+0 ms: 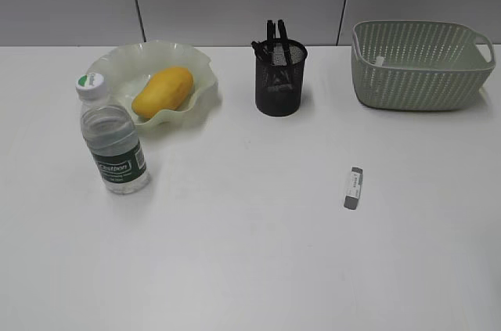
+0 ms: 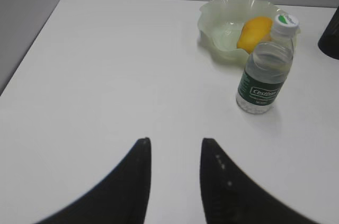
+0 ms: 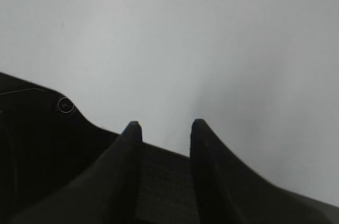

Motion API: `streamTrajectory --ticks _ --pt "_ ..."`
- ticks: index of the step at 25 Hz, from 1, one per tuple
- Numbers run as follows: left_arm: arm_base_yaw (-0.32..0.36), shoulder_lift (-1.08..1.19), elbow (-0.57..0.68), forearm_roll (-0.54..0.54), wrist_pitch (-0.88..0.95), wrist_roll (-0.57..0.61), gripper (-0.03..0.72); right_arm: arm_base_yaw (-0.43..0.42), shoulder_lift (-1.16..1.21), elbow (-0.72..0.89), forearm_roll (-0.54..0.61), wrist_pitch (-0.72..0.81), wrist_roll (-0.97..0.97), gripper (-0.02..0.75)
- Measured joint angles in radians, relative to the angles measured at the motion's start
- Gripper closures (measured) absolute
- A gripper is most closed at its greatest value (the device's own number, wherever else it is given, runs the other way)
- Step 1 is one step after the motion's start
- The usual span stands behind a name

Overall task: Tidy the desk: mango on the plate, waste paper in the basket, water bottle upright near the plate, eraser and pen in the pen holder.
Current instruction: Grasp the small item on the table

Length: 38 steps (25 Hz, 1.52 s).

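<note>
The plain white table [image 1: 235, 253] is stretching back to a pale grey panelled wall. Ahead and right of the left pincer [image 2: 175, 147], narrowly parted and gripping nothing, the clear green-labelled water bottle [image 2: 265, 70] is standing upright beside the wavy pale green plate [image 2: 217, 23] cradling the yellow-orange mango [image 2: 253, 32]. The right pincer [image 3: 165, 126] is likewise gaping narrowly, empty. Only the exterior view is showing the small grey eraser [image 1: 354, 188], the whole black mesh pen holder [image 1: 280, 80] and grey-green basket [image 1: 415, 69].
</note>
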Motion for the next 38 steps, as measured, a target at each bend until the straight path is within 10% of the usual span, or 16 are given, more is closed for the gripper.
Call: streamTrajectory --ticks 12,19,29,38 --pt "0.000 0.282 -0.019 -0.175 -0.033 0.266 0.453 0.000 -0.749 0.164 0.005 0.030 -0.042 0.482" --pt "-0.050 0.703 -0.229 -0.390 -0.153 0.458 0.525 0.000 -0.887 0.168 -0.005 0.030 -0.043 0.503" --pt "-0.541 1.366 -0.609 -0.222 -0.391 0.316 0.539 0.000 -0.888 0.168 -0.007 0.030 -0.045 0.504" --pt "-0.636 1.987 -0.984 -0.229 -0.378 0.230 0.174 0.000 -0.888 0.169 -0.007 0.029 -0.046 0.506"
